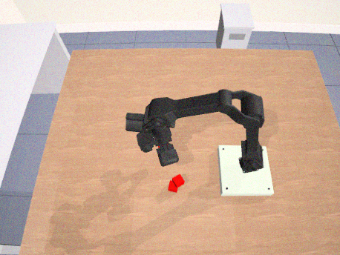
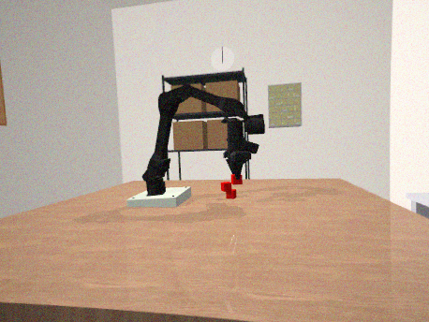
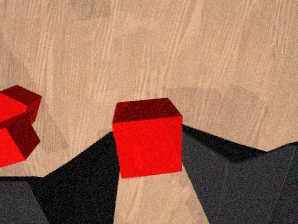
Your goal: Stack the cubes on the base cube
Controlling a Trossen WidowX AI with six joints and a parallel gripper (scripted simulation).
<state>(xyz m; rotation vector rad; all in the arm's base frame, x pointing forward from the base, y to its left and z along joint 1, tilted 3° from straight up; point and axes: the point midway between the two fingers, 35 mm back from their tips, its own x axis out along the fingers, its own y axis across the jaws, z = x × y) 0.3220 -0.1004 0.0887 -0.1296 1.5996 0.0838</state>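
From the top view, my gripper point(image 1: 157, 148) hangs over the wooden table point(image 1: 111, 93), near but apart from the stack point(image 1: 176, 183) toward my white base plate point(image 1: 230, 178). That stack reads as one loose cube already set on the base cube, offset to one side, probably to leave the opposite corner free. Only a sliver of red shows between my fingers here. Grey floor tiles ring the table; a pale cabinet point(image 1: 236, 26) stands beyond its far edge.

From the exterior view, I hold the second cube point(image 2: 236, 179) lifted off the table, slightly higher than the placed cube point(image 2: 226, 186) and just beside it, which suits carrying it over before lowering. Behind are a shelf with cardboard boxes point(image 2: 205, 117), a wall clock point(image 2: 222, 57) and a notice board point(image 2: 284, 105).

From the wrist view, my fingers are clamped on the flanks of the red cube, which sits level, its top face showing. The stack peeks in at the left edge, so I judge the remaining corner lies that way.
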